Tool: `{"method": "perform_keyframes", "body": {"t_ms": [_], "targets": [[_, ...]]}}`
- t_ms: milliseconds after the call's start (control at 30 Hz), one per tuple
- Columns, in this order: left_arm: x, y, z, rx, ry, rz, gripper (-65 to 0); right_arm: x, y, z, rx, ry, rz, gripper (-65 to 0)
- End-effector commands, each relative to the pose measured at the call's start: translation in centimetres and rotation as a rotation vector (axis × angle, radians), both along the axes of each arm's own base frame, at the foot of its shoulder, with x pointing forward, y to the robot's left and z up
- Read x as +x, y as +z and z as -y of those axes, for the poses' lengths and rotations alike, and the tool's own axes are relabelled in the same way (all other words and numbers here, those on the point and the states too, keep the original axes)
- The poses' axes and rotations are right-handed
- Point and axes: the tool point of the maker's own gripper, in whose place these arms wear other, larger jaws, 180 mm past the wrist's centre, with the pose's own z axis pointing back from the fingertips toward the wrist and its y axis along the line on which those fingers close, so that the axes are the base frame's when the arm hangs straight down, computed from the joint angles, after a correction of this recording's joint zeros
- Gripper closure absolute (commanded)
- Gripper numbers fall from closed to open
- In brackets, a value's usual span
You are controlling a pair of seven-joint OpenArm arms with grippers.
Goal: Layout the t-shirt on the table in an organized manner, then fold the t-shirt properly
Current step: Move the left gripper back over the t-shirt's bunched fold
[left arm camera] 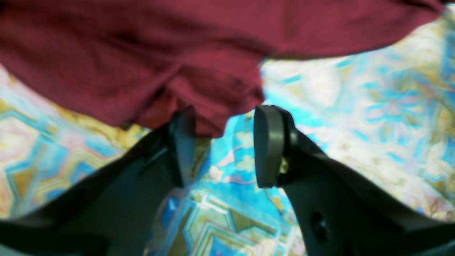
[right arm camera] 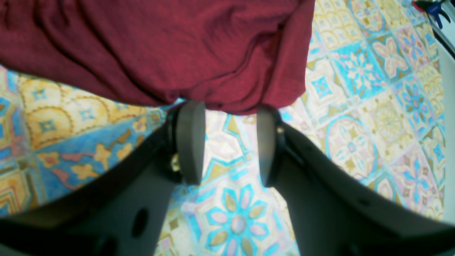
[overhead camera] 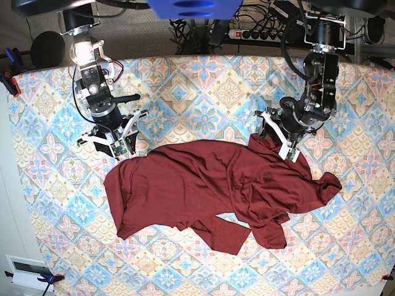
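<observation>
The dark maroon t-shirt point(overhead camera: 210, 185) lies crumpled across the middle of the patterned table point(overhead camera: 185, 86), with folds and a bunched part at its right side. My left gripper point(overhead camera: 276, 142) stands at the shirt's upper right edge. In its wrist view the left gripper point(left arm camera: 225, 113) is open, and a lobe of the t-shirt point(left arm camera: 142, 53) hangs down to the fingertips without being pinched. My right gripper point(overhead camera: 121, 148) stands at the shirt's upper left corner. Seen from the wrist, the right gripper point(right arm camera: 229, 108) is open, with the hem of the t-shirt point(right arm camera: 160, 46) just at its fingertips.
A power strip point(overhead camera: 259, 34) and cables lie beyond the table's far edge. Clamps point(overhead camera: 9, 80) hold the cloth at the left edge, and a blue clamp point(right arm camera: 435, 9) shows at the top right of the right wrist view. A white device point(overhead camera: 28, 268) sits off the table's near left corner.
</observation>
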Motion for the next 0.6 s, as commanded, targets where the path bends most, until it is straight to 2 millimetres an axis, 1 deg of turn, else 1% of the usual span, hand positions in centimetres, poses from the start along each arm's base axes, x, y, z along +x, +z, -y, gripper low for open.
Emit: {"method": "perform_keyframes", "body": {"t_ms": [0, 33, 100, 167, 267, 300, 333, 400, 433, 467, 533, 567], "targets": [[1.5, 1.2, 0.3, -0.029, 0.008, 0.048, -25.0, 0.7, 1.4, 0.1, 0.001, 0.004, 0.050, -22.6], [1.7, 0.7, 0.4, -0.039, 0.018, 0.036, -25.0, 0.6, 1.3, 0.1, 0.001, 0.004, 0.048, -22.6], [2.3, 0.5, 0.6, -0.055, 0.032, 0.046, -25.0, 0.7, 1.4, 0.1, 0.001, 0.004, 0.050, -22.6], [2.6, 0.1, 1.3, -0.086, 0.050, 0.055, -25.0, 0.7, 1.4, 0.1, 0.001, 0.004, 0.050, -22.6], [2.4, -0.9, 1.9, -0.088, 0.052, 0.034, -23.6, 0.7, 1.4, 0.1, 0.001, 0.004, 0.050, -22.6], [2.2, -1.1, 2.2, -0.076, 0.038, 0.031, -21.4, 0.7, 1.4, 0.1, 0.001, 0.004, 0.050, -22.6], [2.1, -1.3, 2.7, -0.059, 0.015, 0.031, -17.6, 0.7, 1.4, 0.1, 0.001, 0.004, 0.051, -22.6], [1.7, -1.6, 3.4, -0.026, -0.024, 0.029, -5.0, 0.7, 1.4, 0.1, 0.001, 0.004, 0.051, -22.6], [1.7, -1.3, 3.4, -0.012, -0.034, 0.041, 0.0, 0.7, 1.4, 0.1, 0.001, 0.004, 0.051, -22.6], [1.9, -0.6, 2.8, 0.009, -0.041, 0.059, 0.0, 0.7, 1.4, 0.1, 0.001, 0.004, 0.051, -22.6], [1.4, 0.6, 1.9, 0.036, -0.067, 0.092, -1.5, 0.7, 1.4, 0.1, 0.001, 0.004, 0.051, -22.6], [1.2, 1.5, 1.7, 0.039, -0.079, 0.118, -0.5, 0.7, 1.4, 0.1, 0.001, 0.004, 0.051, -22.6]]}}
